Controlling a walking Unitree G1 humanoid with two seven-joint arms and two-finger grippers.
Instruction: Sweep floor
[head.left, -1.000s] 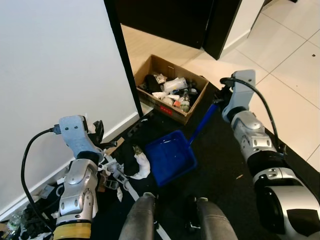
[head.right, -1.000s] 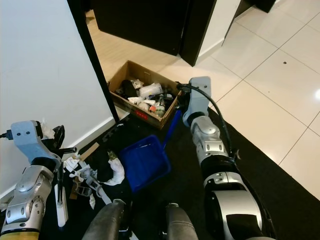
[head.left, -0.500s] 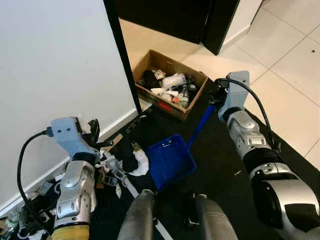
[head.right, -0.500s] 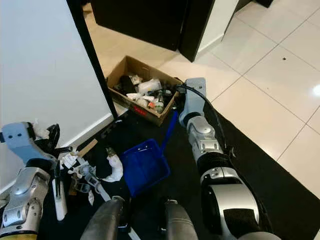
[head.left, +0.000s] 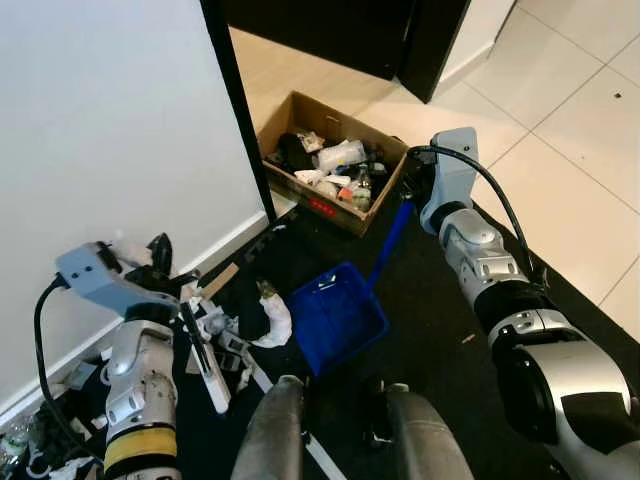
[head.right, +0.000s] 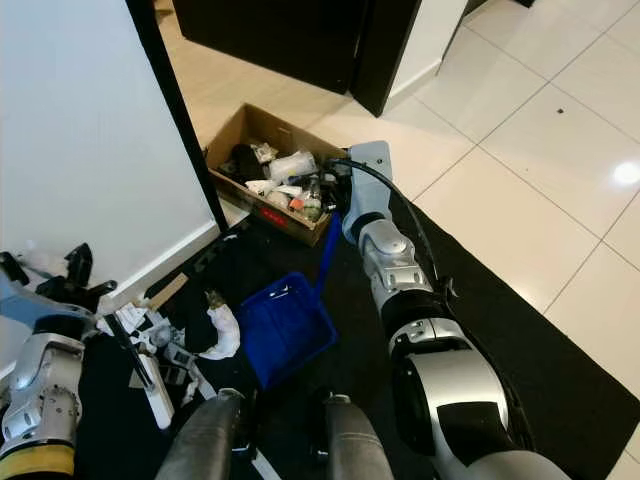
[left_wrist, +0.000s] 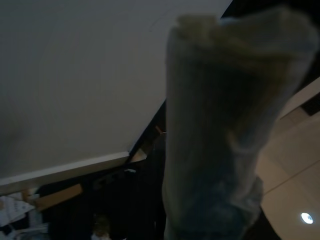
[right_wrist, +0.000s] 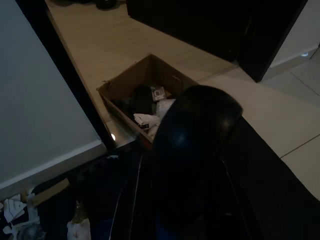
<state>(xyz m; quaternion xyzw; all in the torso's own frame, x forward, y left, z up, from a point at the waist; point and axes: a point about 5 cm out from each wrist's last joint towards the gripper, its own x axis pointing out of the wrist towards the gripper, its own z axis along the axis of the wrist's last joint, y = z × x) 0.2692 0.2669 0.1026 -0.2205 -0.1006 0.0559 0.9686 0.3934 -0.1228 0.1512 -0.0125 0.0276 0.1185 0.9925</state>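
- The blue dustpan (head.left: 338, 315) sits on the black mat (head.left: 440, 330), its mouth turned toward a pile of litter (head.left: 235, 325) by the white wall (head.left: 110, 130)
- The pile includes a crumpled white wrapper (head.left: 272, 322), scraps of paper and a strip of cardboard, lying just beside the pan's open edge
- The pan looks nearly empty, so by my judgement the sweeping is at an early stage: the litter is gathered close but not yet pushed in
- What is left, as far as I can judge, is brushing the pile into the pan and tipping it into the cardboard box (head.left: 330, 175), which stands beyond the pan near the dark door frame and already holds rubbish
- The right gripper (head.left: 412, 192) is at the top of the dustpan's blue handle (head.left: 388, 245) and appears clenched around it, steadying the pan
- The left gripper (head.left: 165, 285) is close to the wall above the pile, gripping a white brush handle (head.left: 207, 362) that slants down toward the litter
- The tiled floor (head.left: 570, 130) lies past the mat on the right
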